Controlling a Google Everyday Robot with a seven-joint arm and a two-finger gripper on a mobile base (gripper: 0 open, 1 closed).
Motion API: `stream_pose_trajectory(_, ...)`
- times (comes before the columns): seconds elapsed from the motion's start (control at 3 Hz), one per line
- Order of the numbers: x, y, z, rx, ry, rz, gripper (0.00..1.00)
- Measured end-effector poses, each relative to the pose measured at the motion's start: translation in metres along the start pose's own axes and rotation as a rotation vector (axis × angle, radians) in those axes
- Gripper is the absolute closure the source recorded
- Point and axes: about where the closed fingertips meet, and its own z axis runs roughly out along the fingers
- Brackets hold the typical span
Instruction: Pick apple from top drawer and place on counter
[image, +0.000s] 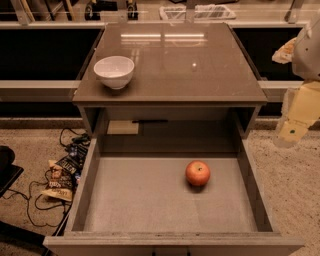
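Note:
The apple (198, 173), small and red-orange, lies on the flat grey floor of the top drawer (125, 200), right of centre and toward the back. The drawer is pulled fully out toward me. The counter (200, 75) is the glossy brown-grey top of the cabinet behind it. My gripper (293, 131) hangs at the far right edge of the view, outside the drawer's right wall, above the carpet and well to the right of the apple. It holds nothing that I can see.
A white bowl (114, 71) stands on the counter's left front part. Cables and snack packets (62, 175) lie on the carpet left of the drawer. A dark object (7, 167) sits at the far left. Railings run behind the cabinet.

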Motion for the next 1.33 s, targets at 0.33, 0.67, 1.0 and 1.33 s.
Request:
stream_pose_trajectory(0.33, 0.000, 0.000, 0.000, 0.000, 0.000, 0.000, 0.00)
stream_pose_trajectory(0.67, 0.001, -0.002, -0.006, 0.021, -0.031, 0.017, 0.00)
stream_pose_trajectory(1.0, -0.002, 0.008, 0.030, -0.022, -0.126, 0.015, 0.00)
stream_pose_trajectory(1.33, -0.025, 0.016, 0.098, -0.076, -0.293, 0.017, 0.00)
